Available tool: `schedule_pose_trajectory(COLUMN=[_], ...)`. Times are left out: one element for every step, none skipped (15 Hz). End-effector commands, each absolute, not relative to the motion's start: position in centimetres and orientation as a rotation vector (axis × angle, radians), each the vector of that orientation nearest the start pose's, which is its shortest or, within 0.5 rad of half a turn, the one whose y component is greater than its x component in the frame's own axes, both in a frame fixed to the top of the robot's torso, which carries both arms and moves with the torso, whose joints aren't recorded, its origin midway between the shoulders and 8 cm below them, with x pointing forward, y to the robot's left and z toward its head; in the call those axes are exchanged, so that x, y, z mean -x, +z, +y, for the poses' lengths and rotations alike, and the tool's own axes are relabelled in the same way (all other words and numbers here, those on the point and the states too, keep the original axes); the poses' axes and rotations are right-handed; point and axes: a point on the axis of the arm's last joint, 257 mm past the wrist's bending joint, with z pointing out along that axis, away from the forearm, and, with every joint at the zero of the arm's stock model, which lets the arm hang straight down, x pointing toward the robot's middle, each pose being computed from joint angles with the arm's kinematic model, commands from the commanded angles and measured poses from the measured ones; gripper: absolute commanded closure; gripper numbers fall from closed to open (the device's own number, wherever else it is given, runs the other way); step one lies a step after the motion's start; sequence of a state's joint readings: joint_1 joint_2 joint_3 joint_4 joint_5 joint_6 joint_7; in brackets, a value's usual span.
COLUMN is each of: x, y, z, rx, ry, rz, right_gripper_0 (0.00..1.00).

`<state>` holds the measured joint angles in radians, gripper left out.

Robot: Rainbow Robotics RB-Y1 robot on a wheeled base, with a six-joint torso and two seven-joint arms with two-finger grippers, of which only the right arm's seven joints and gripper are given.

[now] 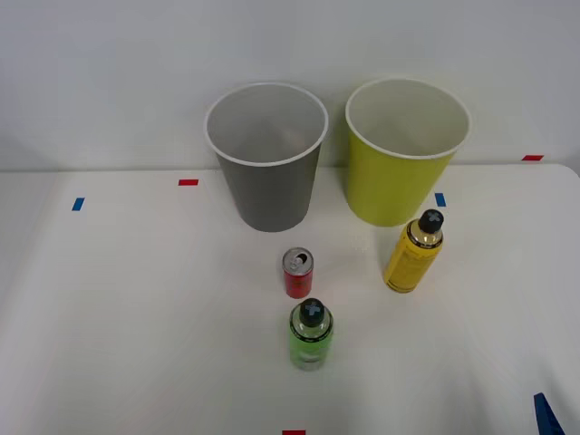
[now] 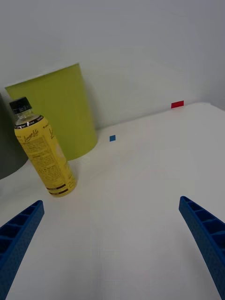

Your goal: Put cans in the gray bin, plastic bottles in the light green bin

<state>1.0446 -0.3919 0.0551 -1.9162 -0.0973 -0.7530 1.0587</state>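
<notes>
A short red can (image 1: 297, 273) with a silver top stands at mid-table, in front of the gray bin (image 1: 267, 163). Just nearer to me is a squat clear green plastic bottle (image 1: 311, 334) with a black cap. A taller yellow plastic bottle (image 1: 414, 252) stands upright in front of the light green bin (image 1: 403, 154). In the right wrist view my right gripper (image 2: 110, 201) is open and holds nothing, low over the table. The yellow bottle (image 2: 43, 152) and light green bin (image 2: 58, 112) lie ahead of it, off to one side. A blue finger (image 1: 544, 415) shows at the front right.
Both bins stand side by side against the back wall; a sliver of the gray bin (image 2: 7, 154) shows beside the yellow bottle. Small red and blue tape marks (image 1: 188, 182) dot the white table. Bare tabletop lies to the left and right of the objects.
</notes>
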Motion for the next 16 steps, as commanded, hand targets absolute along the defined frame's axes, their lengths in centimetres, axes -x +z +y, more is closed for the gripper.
schedule_pose_trajectory(x=[-19.9, -19.5, -19.2, -18.9, -18.4, -18.1, -17.9, -17.8, -17.7, -17.7, -17.7, -17.6, -17.4, -17.0, -16.6, -16.4], y=[-24.9, -24.9, -24.9, -24.9, -24.9, -24.8, -24.8, -24.8, -24.9, -25.1, -25.2, -25.3, -25.3, -25.4, -25.5, -25.6], z=[-31.8, -31.7, -31.6, -31.4, -31.2, -30.9, -30.7, -30.7, -30.7, -30.5, -30.2, -29.8, -29.5, -29.2, -28.6, -27.8], rx=[-0.216, -0.225, -0.231, -0.229, -0.247, -0.260, -0.252, -0.221, -0.179, -0.159, -0.147, -0.135, -0.134, -0.134, -0.130, -0.125], ry=[0.227, 0.223, 0.220, 0.214, 0.231, 0.266, 0.277, 0.263, 0.232, 0.210, 0.194, 0.190, 0.195, 0.203, 0.212, 0.226], rz=[1.480, 1.472, 1.472, 1.469, 1.468, 1.468, 1.471, 1.482, 1.492, 1.499, 1.501, 1.504, 1.505, 1.510, 1.517, 1.518], right_gripper_0=[0.00, 0.00, 0.00, 0.00, 0.00, 0.00, 0.00, 0.00, 0.00, 0.00, 0.00, 0.00, 0.00, 0.00, 0.00, 0.00])
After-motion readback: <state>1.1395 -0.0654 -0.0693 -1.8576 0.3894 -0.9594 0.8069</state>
